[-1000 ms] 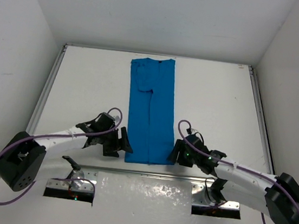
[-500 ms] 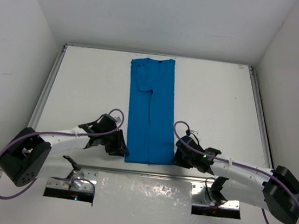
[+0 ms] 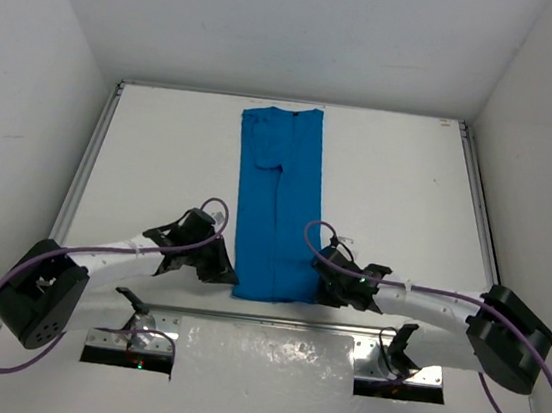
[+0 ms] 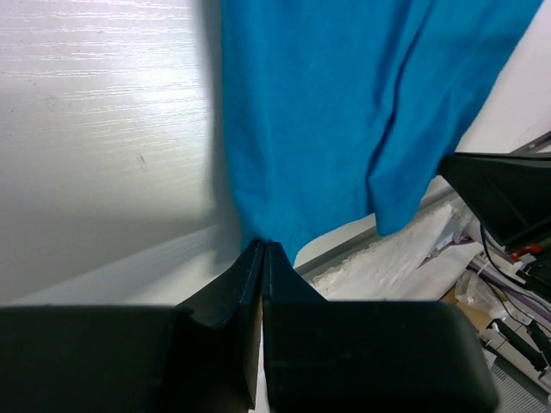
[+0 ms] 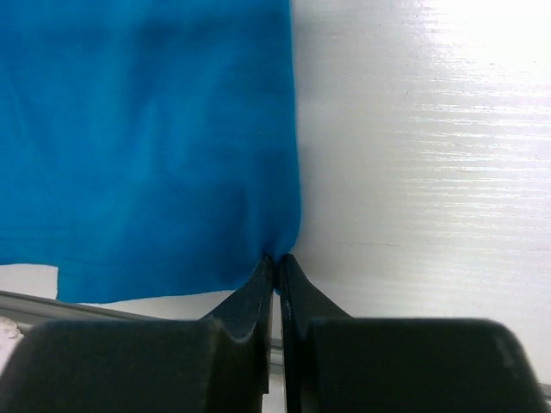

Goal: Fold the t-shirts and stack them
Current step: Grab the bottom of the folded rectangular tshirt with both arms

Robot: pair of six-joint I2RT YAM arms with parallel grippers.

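One bright blue t-shirt [image 3: 279, 207], folded into a long narrow strip, lies down the middle of the white table from the back edge to the front. My left gripper [image 3: 231, 272] is shut on the strip's near left corner [image 4: 258, 232]. My right gripper [image 3: 323, 285] is shut on its near right corner [image 5: 280, 245]. In both wrist views the black fingertips meet with blue cloth pinched between them. The left gripper [image 4: 263, 249] and the right gripper [image 5: 277, 260] sit low at the table surface.
White walls enclose the table on the left, back and right. A metal rail [image 3: 272, 319] runs along the front edge behind the arm bases. Purple cables [image 3: 217, 209] loop over both arms. The white tabletop [image 3: 159, 172] flanks the shirt on both sides.
Both grippers moved inward onto the shirt's near corners and closed on the cloth. The near end of the strip has drawn in slightly.
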